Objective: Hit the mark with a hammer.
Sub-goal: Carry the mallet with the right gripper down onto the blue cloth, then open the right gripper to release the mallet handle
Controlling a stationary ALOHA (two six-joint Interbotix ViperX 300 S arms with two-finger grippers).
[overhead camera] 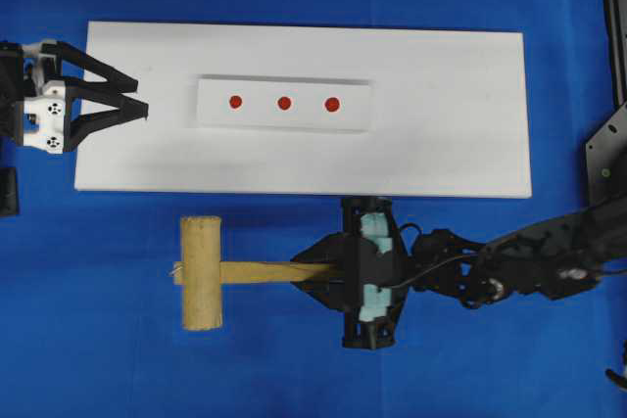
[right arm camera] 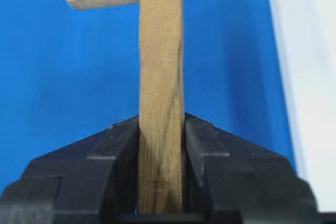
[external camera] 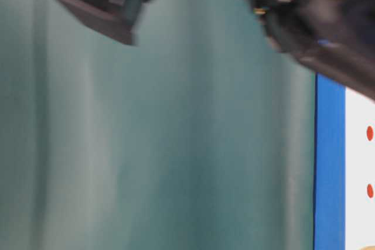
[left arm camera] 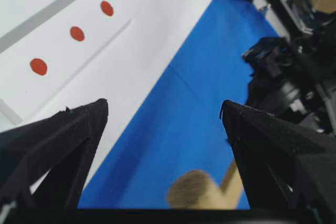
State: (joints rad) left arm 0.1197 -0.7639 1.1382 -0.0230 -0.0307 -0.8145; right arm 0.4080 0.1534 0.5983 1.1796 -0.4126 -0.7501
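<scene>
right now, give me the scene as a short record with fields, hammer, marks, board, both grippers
hammer: wooden hammer over the blue cloth, below the board's near edge, head to the left in the overhead view
marks: three red dots in a row on a raised white strip
board: white board
right gripper: right gripper shut on the hammer's handle
left gripper: left gripper open, at the board's left end, holding nothing

Black arms, white-bracketed left hand (overhead camera: 137, 98)
</scene>
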